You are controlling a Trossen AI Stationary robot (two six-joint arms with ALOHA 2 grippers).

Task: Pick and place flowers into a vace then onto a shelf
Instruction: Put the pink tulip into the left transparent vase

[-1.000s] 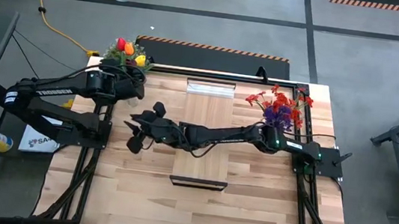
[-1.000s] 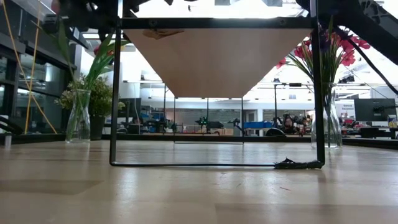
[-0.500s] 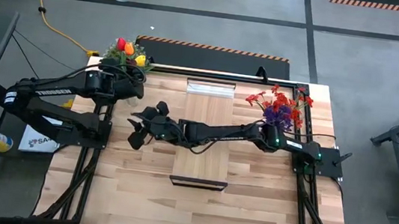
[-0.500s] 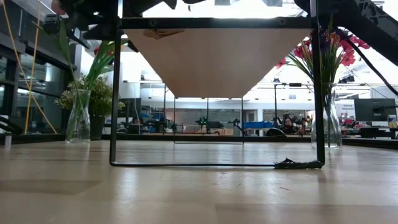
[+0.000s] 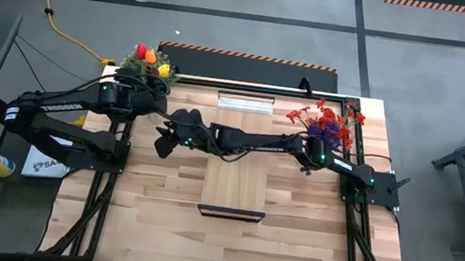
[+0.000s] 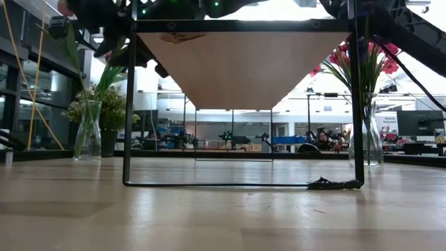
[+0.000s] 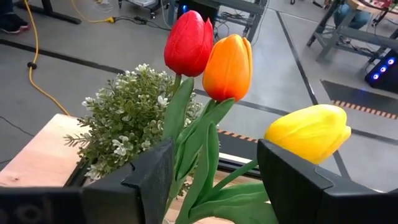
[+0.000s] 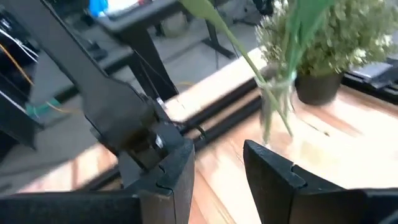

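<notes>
tulips [image 7: 230, 62] already stand in the glass vase [image 8: 277, 102] at the worktop's far left corner, the left jaws [image 7: 214, 177] apart around their stems, the right jaws [image 8: 217, 168] apart and empty nearby, the shelf [image 5: 239, 153] still bare.

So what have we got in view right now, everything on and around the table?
tulips: three, red, orange, yellow; in the left vase, back left corner
left vase: one, clear glass
potted plant: one, pale green, behind the tulips
mixed flowers: one bunch, red, pink and purple; back right corner
right vase: one, clear glass, holds that bunch
shelf: one, light wood, raised, table centre, nothing on it
table: one, plank top
cable: one, yellow, on the floor
left gripper: fingers open either side of the tulip stems
right gripper: fingers open, empty; reached across the shelf towards the left vase
</notes>
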